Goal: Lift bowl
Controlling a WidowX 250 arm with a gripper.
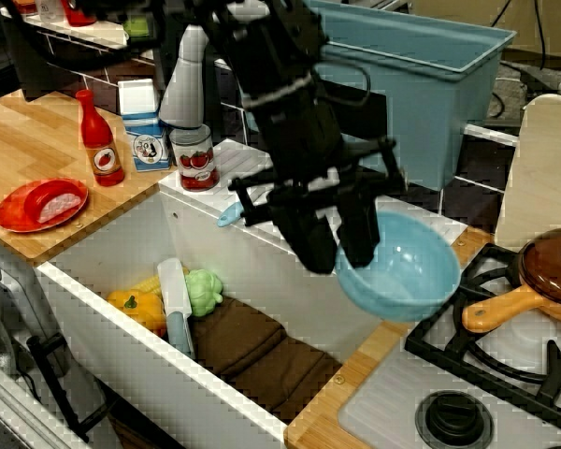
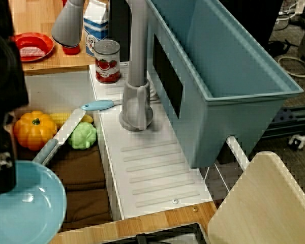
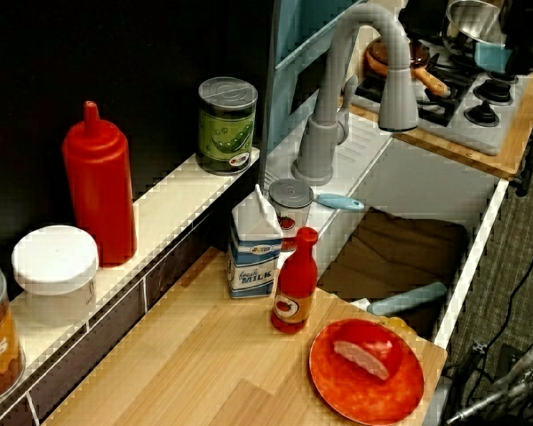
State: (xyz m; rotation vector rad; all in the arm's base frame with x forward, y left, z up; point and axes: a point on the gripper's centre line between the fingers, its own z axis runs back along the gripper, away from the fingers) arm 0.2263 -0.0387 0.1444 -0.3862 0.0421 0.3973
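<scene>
Bowl [image 1: 399,268], light blue and glossy, hangs tilted in the air over the right end of the sink [image 1: 122,365], by the stove [image 1: 486,365]; the black end effector [image 1: 332,245] has its fingers clamped on the bowl's left rim. In the overhead view only a part of the bowl [image 2: 25,208] shows at the lower left, under the dark arm.

Readable writing is scarce: the carton [image 3: 253,244] says "MILK". The can [image 1: 194,157] beside it carries tomato pictures, and the green can [image 3: 226,124] on the far ledge bears a picture of pea pods; other labels are too small to read.

A wooden worktop [image 1: 19,140] holds a red plate [image 1: 41,204] and a red bottle [image 1: 99,140]. The white sink contains a brown cloth [image 1: 252,346], toy vegetables and a knife. A grey tap [image 2: 136,66] stands on the drainboard, before a big blue bin [image 2: 229,76]. The side view best shows the tiled back ledge with a red squeeze bottle [image 3: 99,186] and a white jar [image 3: 55,271]. A brown pan [image 1: 542,276] sits on the stove.
</scene>
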